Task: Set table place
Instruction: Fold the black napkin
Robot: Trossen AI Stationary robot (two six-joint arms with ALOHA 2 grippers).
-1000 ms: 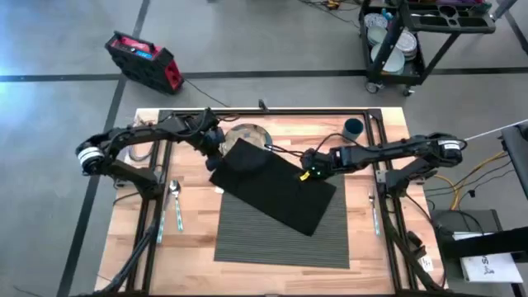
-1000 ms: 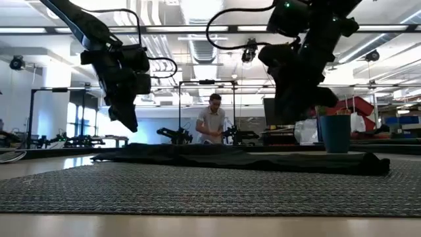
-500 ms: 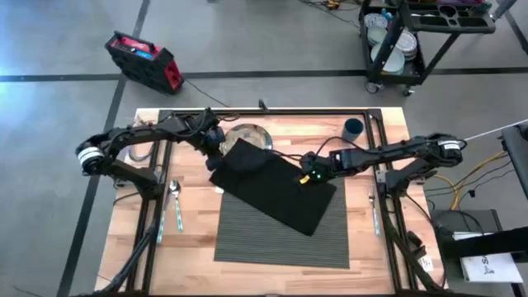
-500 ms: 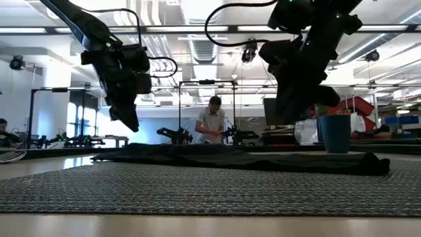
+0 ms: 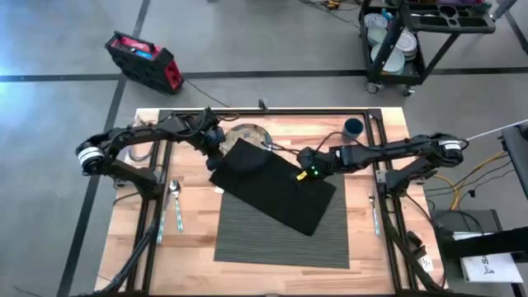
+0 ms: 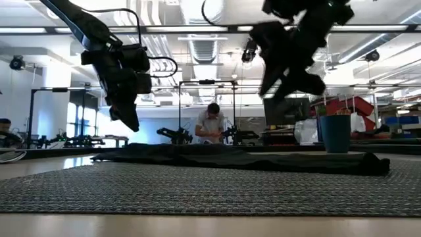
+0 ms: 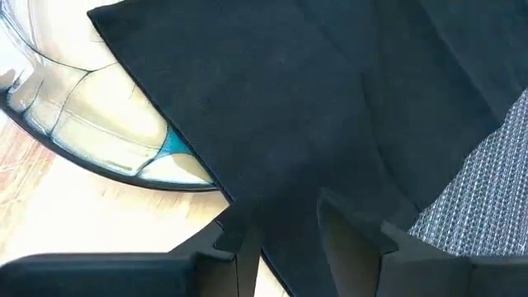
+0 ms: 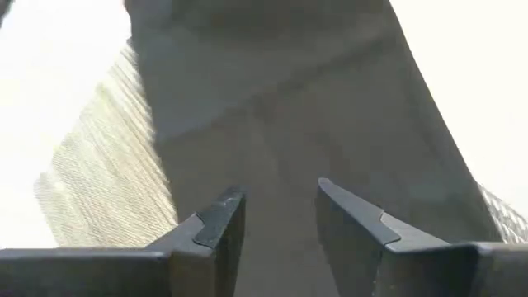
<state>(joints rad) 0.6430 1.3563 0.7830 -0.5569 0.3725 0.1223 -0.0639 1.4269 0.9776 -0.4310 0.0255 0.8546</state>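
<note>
The dark grey ribbed placemat point(image 5: 280, 241) lies on the wooden table point(image 5: 194, 247), near the front edge. A black napkin point(image 5: 276, 186) lies slantwise over the placemat's far part. The napkin's far-left corner rests on the rim of a glass plate point(image 5: 246, 134). My left gripper point(image 5: 216, 158) hovers open above that corner, beside the plate point(image 7: 99, 140). My right gripper point(image 5: 304, 171) hovers open above the napkin's right part point(image 8: 280, 99). In the low view both grippers hang clear of the cloth point(image 6: 237, 160).
A dark blue cup point(image 5: 353, 127) stands at the far right of the table. A spoon point(image 5: 175, 193) and a blue-handled utensil point(image 5: 179, 219) lie left of the placemat. A knife point(image 5: 375, 213) lies to its right. A person point(image 6: 212, 124) works in the room behind.
My right gripper has risen above the napkin, tipped, and shifted a little toward the table's left edge. The napkin and placemat lie as before.
</note>
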